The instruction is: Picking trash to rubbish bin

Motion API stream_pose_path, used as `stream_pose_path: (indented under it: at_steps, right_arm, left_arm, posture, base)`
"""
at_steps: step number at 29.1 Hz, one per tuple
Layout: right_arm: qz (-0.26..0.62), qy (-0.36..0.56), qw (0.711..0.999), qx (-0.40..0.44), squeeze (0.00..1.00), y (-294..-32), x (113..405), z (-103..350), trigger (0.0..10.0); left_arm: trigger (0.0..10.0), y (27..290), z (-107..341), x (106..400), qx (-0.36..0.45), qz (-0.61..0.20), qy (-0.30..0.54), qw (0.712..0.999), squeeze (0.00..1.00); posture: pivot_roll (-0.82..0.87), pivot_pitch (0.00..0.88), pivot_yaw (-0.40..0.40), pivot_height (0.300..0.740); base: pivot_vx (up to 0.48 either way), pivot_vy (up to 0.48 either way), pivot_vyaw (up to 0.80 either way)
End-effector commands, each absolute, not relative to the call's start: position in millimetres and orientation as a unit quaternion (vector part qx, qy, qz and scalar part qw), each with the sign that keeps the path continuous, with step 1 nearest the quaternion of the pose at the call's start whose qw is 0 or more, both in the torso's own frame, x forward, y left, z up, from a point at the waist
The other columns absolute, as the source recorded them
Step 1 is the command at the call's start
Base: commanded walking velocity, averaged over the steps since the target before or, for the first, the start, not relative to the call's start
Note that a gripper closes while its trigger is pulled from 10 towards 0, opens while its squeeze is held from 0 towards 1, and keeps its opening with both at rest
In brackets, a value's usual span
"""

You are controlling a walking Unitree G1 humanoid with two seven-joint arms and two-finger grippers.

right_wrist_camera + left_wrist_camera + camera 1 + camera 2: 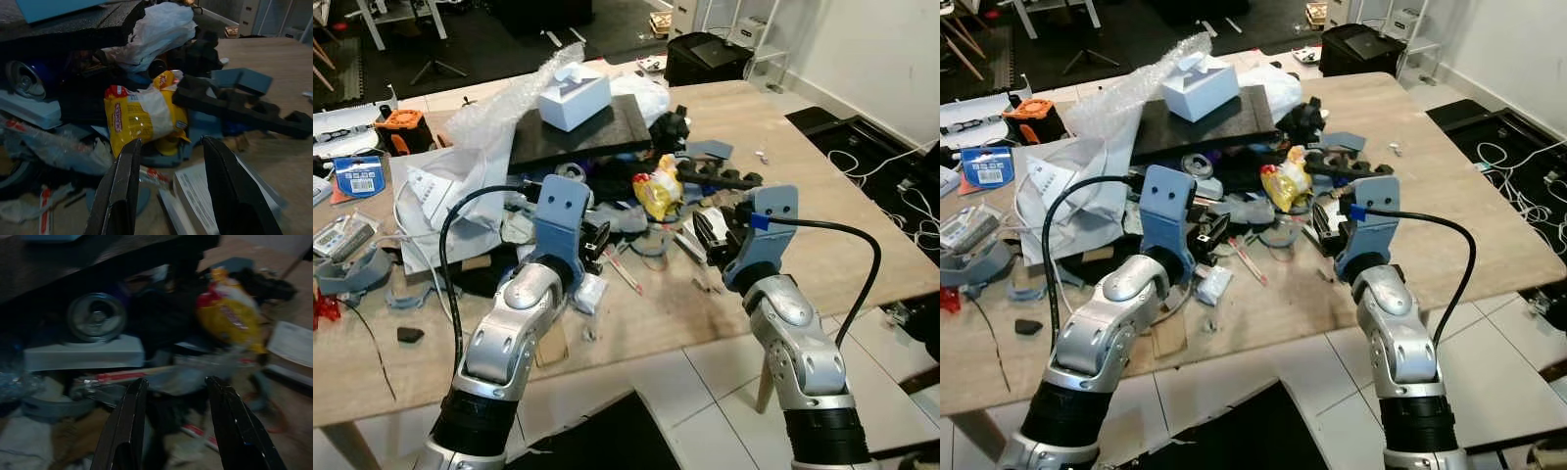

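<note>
Right wrist view: the right gripper has its fingers spread and empty, aimed at the yellow snack bag, which lies just beyond the fingertips and slightly toward the left finger, on top of the clutter. Black foam pieces sit just beside the bag, and a white plastic bag lies behind it. Closing off-centre could pinch the booklet under the fingers or push the bag deeper into the pile. The left gripper, fingers likewise parted and holding nothing, hovers over a red-and-white strip near a drink can; this view is dark and blurred, so identities are tentative. No rubbish bin is identifiable around the counter.
</note>
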State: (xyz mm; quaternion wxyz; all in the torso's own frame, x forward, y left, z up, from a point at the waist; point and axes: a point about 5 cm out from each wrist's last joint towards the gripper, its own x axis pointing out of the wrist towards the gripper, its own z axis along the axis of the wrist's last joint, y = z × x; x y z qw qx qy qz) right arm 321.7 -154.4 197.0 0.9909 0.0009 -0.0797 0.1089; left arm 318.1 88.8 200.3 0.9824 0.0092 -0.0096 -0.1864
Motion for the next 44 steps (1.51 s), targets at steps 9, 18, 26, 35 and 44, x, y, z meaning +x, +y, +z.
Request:
stream_pose_path:
  at_steps: [9,18,26,35,44]
  right_arm:
    - [0.110,-0.074,0.991,-0.002,0.00,-154.2,319.2,194.0,10.0]
    - [0.110,-0.073,0.991,0.000,0.00,-153.9,318.7,192.7,10.0]
    - [0.109,-0.070,0.992,0.002,0.00,-153.9,318.0,191.1,10.0]
    - [0.110,-0.065,0.992,0.005,0.00,-153.9,317.0,189.4,10.0]
    - [0.100,-0.080,0.992,0.010,0.00,-155.3,317.3,194.0,10.0]
  left_arm:
    - [10.0,87.2,199.2,315.3,0.011,-0.187,-0.012,0.982,0.00]
    - [10.0,85.9,199.4,315.1,0.011,-0.193,-0.012,0.981,0.00]
    - [10.0,85.4,198.8,314.6,0.010,-0.196,-0.008,0.980,0.00]
    - [10.0,85.3,198.2,313.6,0.007,-0.196,-0.006,0.981,0.00]
    - [10.0,87.4,202.7,314.7,-0.007,-0.190,-0.015,0.982,0.00]
  posture:
    - [0.04,0.139,0.031,0.740]
    - [0.04,0.141,0.032,0.740]
    - [0.04,0.144,0.035,0.740]
    - [0.04,0.148,0.034,0.740]
    - [0.04,0.143,0.033,0.740]
  base:
    - [0.000,0.000,0.00]
    - [0.000,0.000,0.00]
    - [0.000,0.000,0.00]
    - [0.000,0.000,0.00]
    - [0.000,0.000,0.00]
